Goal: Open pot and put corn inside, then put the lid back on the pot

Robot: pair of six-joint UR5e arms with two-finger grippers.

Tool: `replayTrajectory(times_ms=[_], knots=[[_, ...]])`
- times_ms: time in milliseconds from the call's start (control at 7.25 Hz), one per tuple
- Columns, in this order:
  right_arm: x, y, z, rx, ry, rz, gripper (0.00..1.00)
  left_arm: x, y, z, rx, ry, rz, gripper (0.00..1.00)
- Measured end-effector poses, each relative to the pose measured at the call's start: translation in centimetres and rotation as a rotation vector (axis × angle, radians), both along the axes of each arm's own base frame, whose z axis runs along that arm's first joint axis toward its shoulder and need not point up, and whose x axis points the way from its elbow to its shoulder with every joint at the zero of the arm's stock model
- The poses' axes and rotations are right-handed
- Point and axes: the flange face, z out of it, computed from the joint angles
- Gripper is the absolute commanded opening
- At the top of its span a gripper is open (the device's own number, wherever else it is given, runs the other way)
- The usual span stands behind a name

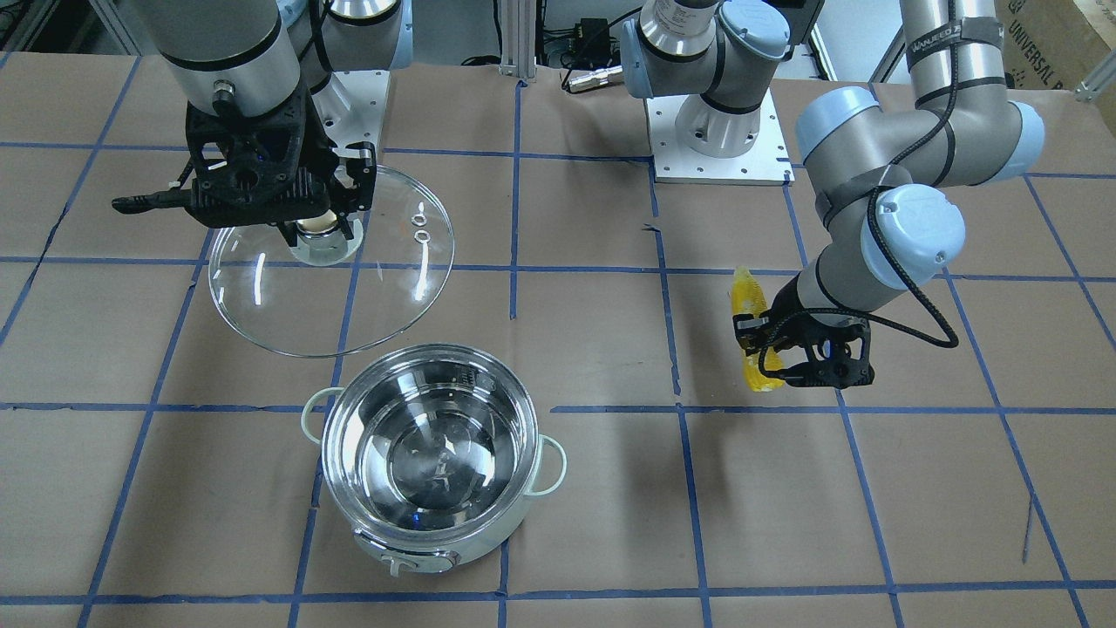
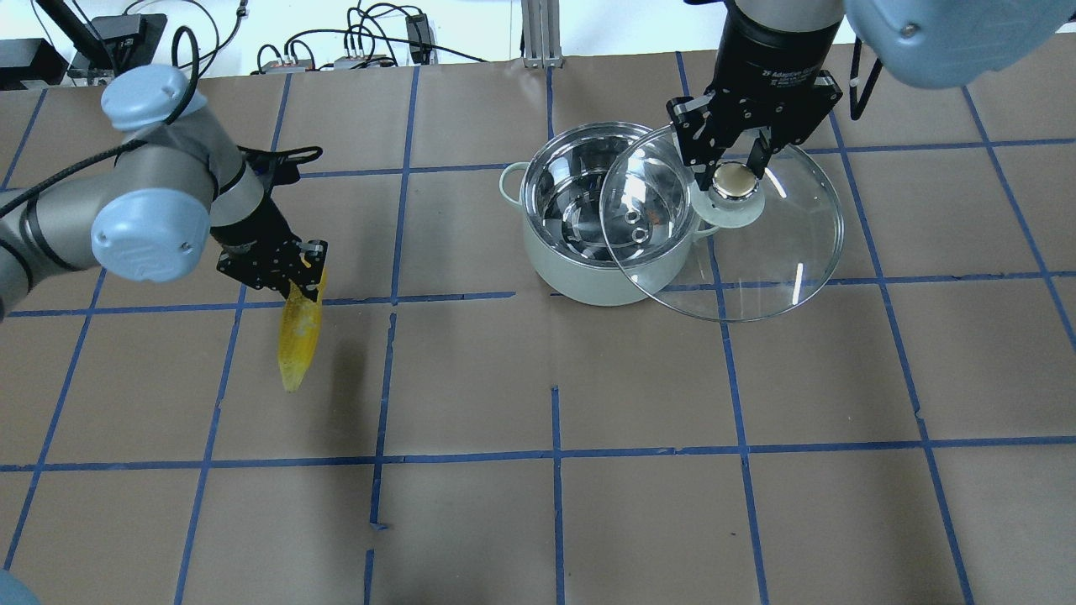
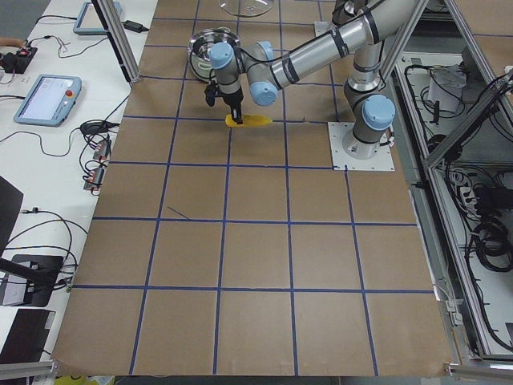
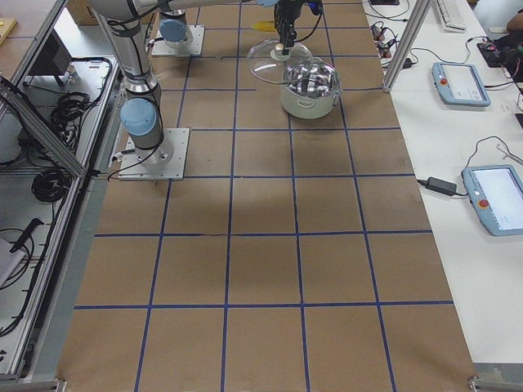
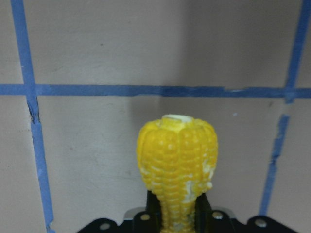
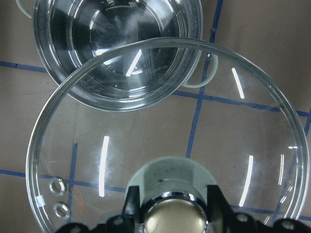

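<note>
The steel pot stands open and empty on the table, and shows in the overhead view. My right gripper is shut on the knob of the clear glass lid. It holds the lid in the air beside the pot, its edge overlapping the pot's rim in the overhead view. My left gripper is shut on one end of the yellow corn, far to the pot's left. The corn's free end points away from the wrist over the paper.
The table is covered in brown paper with a blue tape grid. The two arm bases stand at the robot's edge. Cables and small boxes lie along the far edge. Tablets sit on a side bench.
</note>
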Motion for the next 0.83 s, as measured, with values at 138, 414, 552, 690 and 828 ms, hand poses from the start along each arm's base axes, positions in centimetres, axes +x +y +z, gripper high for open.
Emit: replayTrajectory(times_ms=[138, 414, 552, 690, 828], knots=[[-0.1, 0.0, 0.0, 0.0, 0.001, 0.001, 0.41, -3.5, -1.2, 2.9, -0.021, 0.007, 0.006, 0.21], [-1.2, -0.4, -0.2, 0.006, 0.0, -0.011, 0.41, -11.2, -3.6, 6.5, -0.068, 0.067, 0.01, 0.21], [-2.2, -0.6, -0.4, 0.012, 0.0, -0.01, 0.41, -14.9, -4.6, 7.6, -0.091, 0.079, 0.003, 0.21], [-3.0, -0.8, -0.6, 0.016, 0.0, -0.005, 0.41, -18.4, -5.6, 8.3, -0.112, 0.086, -0.006, 0.22], [-3.4, -0.9, -0.7, 0.018, 0.0, -0.004, 0.41, -21.6, -6.5, 8.7, -0.13, 0.091, -0.012, 0.22]])
